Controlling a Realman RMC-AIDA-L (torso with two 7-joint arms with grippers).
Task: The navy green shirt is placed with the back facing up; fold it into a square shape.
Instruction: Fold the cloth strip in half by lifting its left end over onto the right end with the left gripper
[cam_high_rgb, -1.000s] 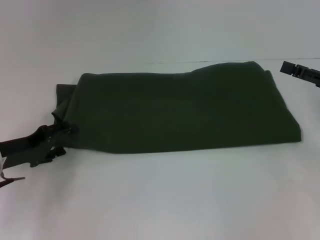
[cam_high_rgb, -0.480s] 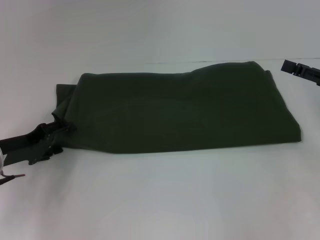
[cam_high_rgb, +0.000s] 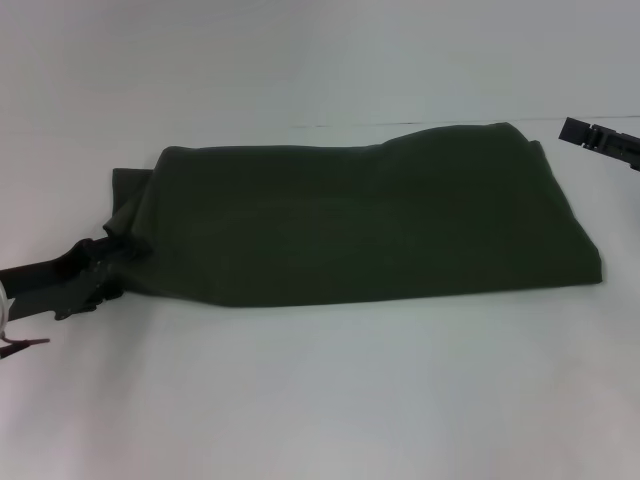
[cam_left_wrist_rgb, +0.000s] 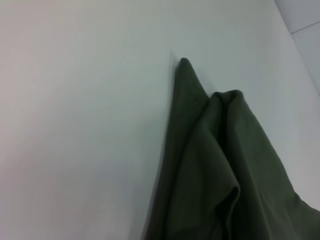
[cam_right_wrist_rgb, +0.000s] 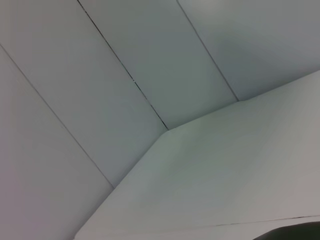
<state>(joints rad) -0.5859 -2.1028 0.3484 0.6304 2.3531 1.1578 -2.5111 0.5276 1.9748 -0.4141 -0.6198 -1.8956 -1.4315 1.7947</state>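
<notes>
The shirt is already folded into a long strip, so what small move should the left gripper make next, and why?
Probably slide farther back along the left edge, then close on it. The left gripper sits at the shirt's bunched left corner, the strip lies long on the table, and the right gripper is parked away.

The navy green shirt (cam_high_rgb: 360, 215) lay folded lengthwise across the middle of the table (cam_high_rgb: 330, 390), running left to right, its right end reaching farther back than its left. The left gripper (cam_high_rgb: 95, 268) sat low at the shirt's near left corner, touching the bunched edge there. The right gripper (cam_high_rgb: 590, 137) hung at the far right, just beyond the shirt's far right corner and apart from it.
</notes>
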